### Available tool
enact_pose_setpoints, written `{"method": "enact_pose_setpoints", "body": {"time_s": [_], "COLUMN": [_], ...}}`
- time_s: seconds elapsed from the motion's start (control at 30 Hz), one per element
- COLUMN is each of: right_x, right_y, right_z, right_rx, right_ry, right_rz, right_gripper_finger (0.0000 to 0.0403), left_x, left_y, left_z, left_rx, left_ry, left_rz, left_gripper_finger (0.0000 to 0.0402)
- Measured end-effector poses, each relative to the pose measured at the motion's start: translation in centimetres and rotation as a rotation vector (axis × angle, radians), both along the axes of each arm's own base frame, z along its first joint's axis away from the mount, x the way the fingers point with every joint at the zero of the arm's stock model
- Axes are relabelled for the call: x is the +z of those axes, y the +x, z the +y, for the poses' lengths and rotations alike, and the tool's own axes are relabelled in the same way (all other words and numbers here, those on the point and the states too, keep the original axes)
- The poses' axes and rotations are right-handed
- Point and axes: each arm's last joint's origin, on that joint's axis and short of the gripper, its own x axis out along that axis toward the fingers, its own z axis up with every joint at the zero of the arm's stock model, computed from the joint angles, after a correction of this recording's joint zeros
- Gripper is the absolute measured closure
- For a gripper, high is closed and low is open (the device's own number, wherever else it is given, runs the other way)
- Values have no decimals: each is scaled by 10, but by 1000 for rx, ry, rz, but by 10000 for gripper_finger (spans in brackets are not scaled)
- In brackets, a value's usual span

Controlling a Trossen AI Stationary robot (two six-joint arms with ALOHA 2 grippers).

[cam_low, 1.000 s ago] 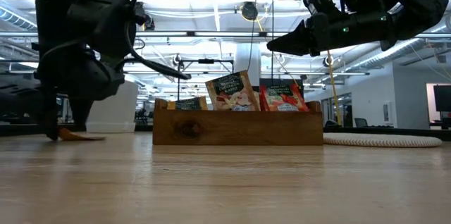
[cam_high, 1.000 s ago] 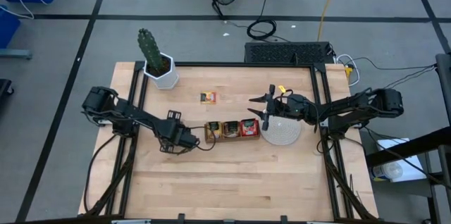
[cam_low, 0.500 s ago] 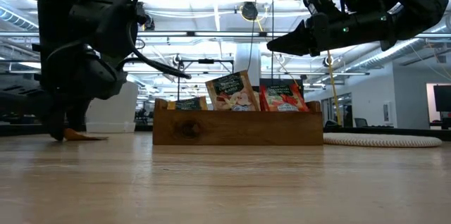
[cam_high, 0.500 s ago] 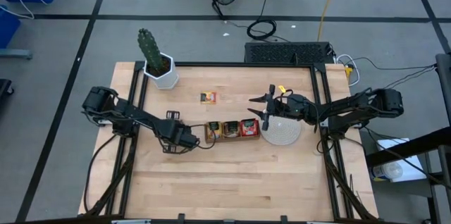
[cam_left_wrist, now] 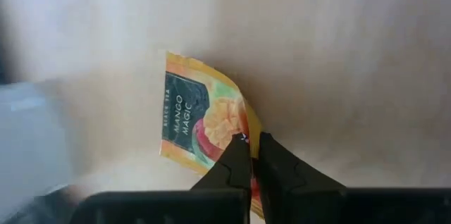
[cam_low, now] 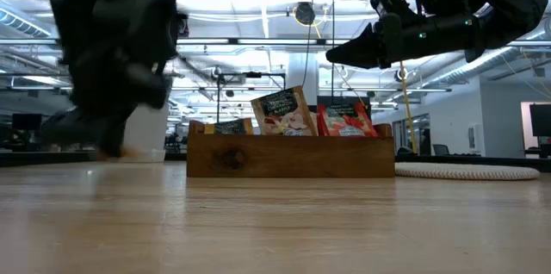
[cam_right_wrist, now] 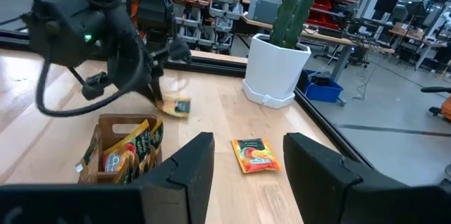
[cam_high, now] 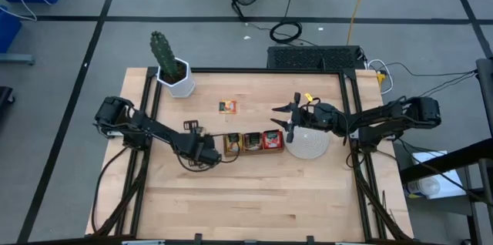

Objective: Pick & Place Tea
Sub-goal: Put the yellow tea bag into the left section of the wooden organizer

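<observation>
The left gripper (cam_left_wrist: 251,155), at nine o'clock of the three-compartment tray (cam_high: 253,142), pinches one yellow sachet (cam_left_wrist: 201,122). Several sachets fill the tray. One more sachet (cam_high: 227,107) lies at eleven o'clock. The right gripper (cam_high: 280,117) hovers spread at two o'clock.

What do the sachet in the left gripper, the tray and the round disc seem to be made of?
The sachet shut in the left gripper: probably thin printed foil or paper, since it bends. The tray: brown wood, matte, with a visible knot. The disc: whitish, perhaps woven rope or fabric; its coiled edge shows in the low view.
</observation>
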Motion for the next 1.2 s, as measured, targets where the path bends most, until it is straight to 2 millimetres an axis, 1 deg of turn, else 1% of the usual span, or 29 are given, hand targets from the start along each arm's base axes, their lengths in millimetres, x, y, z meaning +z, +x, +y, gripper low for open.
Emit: {"method": "enact_pose_setpoints", "body": {"time_s": [0.07, 0.23, 0.33, 0.47, 0.57, 0.63, 0.7, 0.83, 0.97, 1.1, 1.2], "right_x": [0, 4, 10, 17, 17, 12, 6, -7, -13, -15, -16], "right_y": [0, -1, 2, 11, 21, 27, 35, 52, 65, 74, 78], "right_z": [0, -11, -19, -28, -33, -36, -38, -43, -48, -56, -61], "right_rx": [-3, -21, 94, 292, 351, 350, 345, 332, 377, 420, 414], "right_ry": [14, 75, 167, 301, 366, 393, 410, 465, 541, 605, 627], "right_rz": [-4, -59, -71, -57, -42, -24, -8, 36, 54, 37, 34], "right_gripper_finger": [248, 248, 248, 248, 248, 248, 248, 248, 248, 248, 248], "left_x": [15, 52, 73, 87, 91, 90, 85, 66, 53, 54, 57], "left_y": [7, 37, 51, 71, 83, 91, 97, 108, 113, 114, 114], "left_z": [-3, -12, -14, -19, -20, -18, -17, -14, -14, -16, -21], "left_rx": [-31, -184, -257, -407, -522, -564, -615, -695, -693, -688, -693], "left_ry": [85, 276, 388, 463, 504, 540, 574, 617, 700, 735, 753], "left_rz": [-24, -131, -176, -209, -208, -200, -151, -30, 51, 55, 45], "left_gripper_finger": [394, 394, 394, 394, 394, 394, 394, 394, 394, 394, 394]}}
